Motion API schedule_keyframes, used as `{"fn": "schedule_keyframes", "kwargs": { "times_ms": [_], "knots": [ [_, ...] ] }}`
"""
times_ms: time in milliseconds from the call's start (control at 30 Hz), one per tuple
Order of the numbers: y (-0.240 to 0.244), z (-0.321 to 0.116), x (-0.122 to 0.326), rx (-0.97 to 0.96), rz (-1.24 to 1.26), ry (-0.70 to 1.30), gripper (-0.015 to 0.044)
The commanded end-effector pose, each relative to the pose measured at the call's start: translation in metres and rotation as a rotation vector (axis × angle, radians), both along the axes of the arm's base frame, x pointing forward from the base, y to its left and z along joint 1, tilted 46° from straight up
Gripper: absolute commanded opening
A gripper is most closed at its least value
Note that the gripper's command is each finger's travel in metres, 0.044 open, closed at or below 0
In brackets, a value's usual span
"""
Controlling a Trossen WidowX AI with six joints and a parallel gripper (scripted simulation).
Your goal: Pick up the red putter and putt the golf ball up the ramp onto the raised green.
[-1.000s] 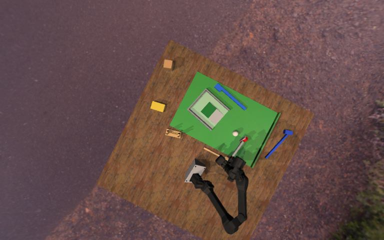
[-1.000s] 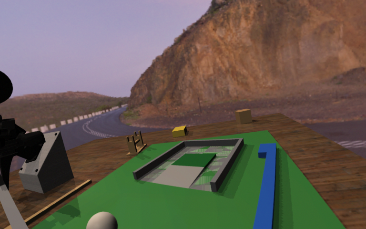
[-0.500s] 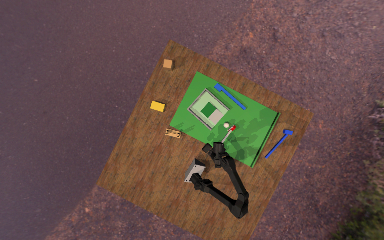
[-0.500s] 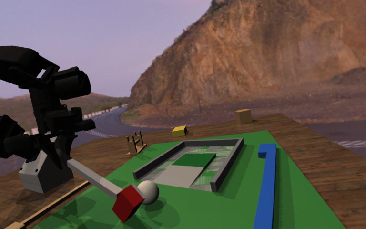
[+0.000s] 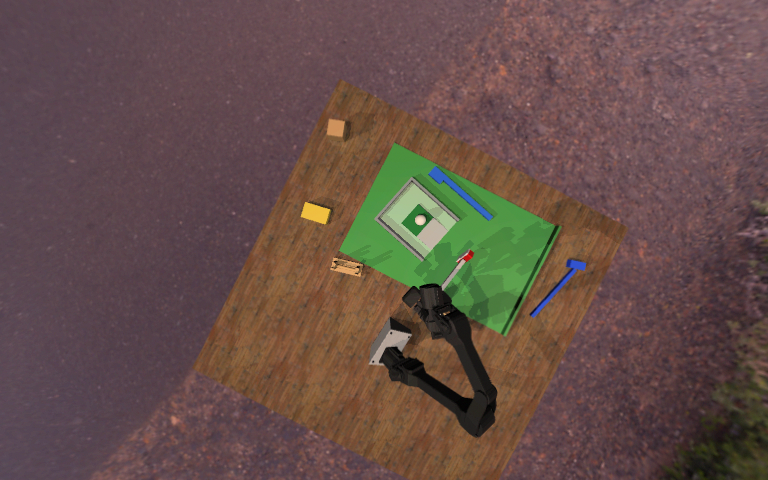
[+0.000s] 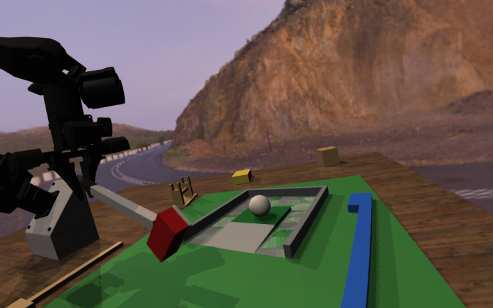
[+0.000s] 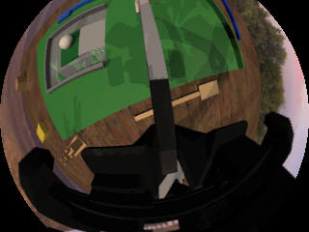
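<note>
Check the gripper (image 6: 81, 183): it is clamped on the grey shaft of the red putter (image 6: 125, 207), with the fingers nearly together around it. The shaft slopes down from the jaws, and the red head (image 5: 466, 256) hangs over the green mat (image 5: 504, 266), just beside the ramp's open end. Locate the golf ball (image 6: 259, 205) on the dark raised green (image 6: 272, 215), inside the grey frame (image 6: 307, 221). Note 1 blue putter (image 6: 357, 246) on the mat and 1 more (image 5: 556, 287) on the wooden table (image 5: 294, 339).
</note>
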State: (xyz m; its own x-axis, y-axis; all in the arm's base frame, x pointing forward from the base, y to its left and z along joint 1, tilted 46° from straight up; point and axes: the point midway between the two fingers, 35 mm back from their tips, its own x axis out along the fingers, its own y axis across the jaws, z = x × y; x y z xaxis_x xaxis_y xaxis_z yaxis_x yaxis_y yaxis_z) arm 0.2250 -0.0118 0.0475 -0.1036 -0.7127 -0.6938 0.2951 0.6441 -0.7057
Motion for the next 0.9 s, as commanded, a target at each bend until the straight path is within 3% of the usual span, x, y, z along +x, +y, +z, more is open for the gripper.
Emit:
{"fn": "schedule_keyframes", "kwargs": {
  "times_ms": [0, 867],
  "knots": [
    [0.0112, 0.0106, 0.0015, 0.001, -0.001, -0.009, 0.0000],
    [0.0056, 0.0047, 0.0010, 0.000, 0.004, -0.002, 0.0000]
  ]
}}
